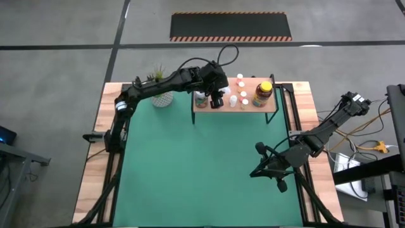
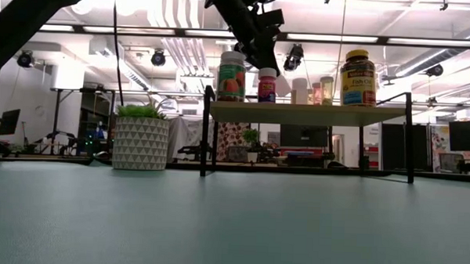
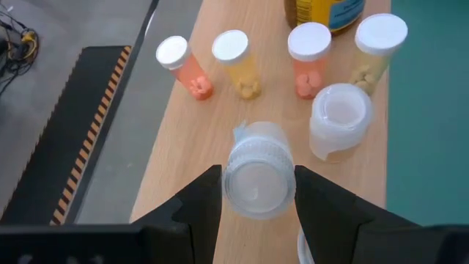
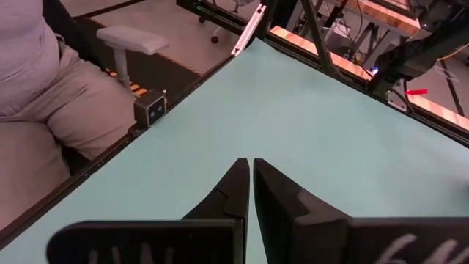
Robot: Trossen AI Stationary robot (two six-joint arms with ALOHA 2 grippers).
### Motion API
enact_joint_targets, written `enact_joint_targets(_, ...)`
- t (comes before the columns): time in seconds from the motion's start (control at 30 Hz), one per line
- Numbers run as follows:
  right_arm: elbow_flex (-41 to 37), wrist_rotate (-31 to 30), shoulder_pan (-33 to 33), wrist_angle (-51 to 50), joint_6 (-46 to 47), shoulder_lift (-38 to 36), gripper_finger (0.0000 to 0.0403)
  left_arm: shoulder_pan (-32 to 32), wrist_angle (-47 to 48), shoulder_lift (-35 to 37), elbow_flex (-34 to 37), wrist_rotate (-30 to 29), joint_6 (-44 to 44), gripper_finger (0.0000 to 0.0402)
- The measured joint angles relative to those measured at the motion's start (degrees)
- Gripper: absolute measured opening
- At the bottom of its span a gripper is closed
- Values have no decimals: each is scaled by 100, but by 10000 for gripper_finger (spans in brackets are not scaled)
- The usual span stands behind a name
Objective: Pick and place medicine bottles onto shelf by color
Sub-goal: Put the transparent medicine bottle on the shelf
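The shelf (image 1: 271, 109) stands at the table's far middle. On its top are an amber jar with a yellow lid (image 1: 262, 94), a green-labelled bottle (image 2: 231, 75) and several small white-capped bottles of orange and yellowish pills (image 3: 187, 70). My left gripper (image 3: 258, 172) reaches over the shelf's left part. Its fingers are on a clear, whitish bottle. My right gripper (image 4: 251, 172) hangs shut and empty over the mat at the near right (image 1: 278, 182). My left gripper has the bottle between its two fingers (image 3: 201, 205), one on each side, with no gap showing. The fingers slant down at it from the table's left side. In the low view the bottle is hidden behind an upright pink-labelled one.
A green plant in a white pot (image 1: 161, 96) stands left of the shelf, under my left arm. A clear-capped bottle (image 3: 337, 125) stands close beside the held one. The green mat (image 1: 202, 164) lies bare in front of the shelf. A person sits at the table's near edge.
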State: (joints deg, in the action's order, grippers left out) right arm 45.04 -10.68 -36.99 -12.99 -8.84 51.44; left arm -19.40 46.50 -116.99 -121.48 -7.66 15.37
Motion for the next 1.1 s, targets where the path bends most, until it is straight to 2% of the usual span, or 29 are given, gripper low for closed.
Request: enact_joint_targets(1.1,-4,2,0,0,147,0,13,-7,-295,-4,196,162,-124,145)
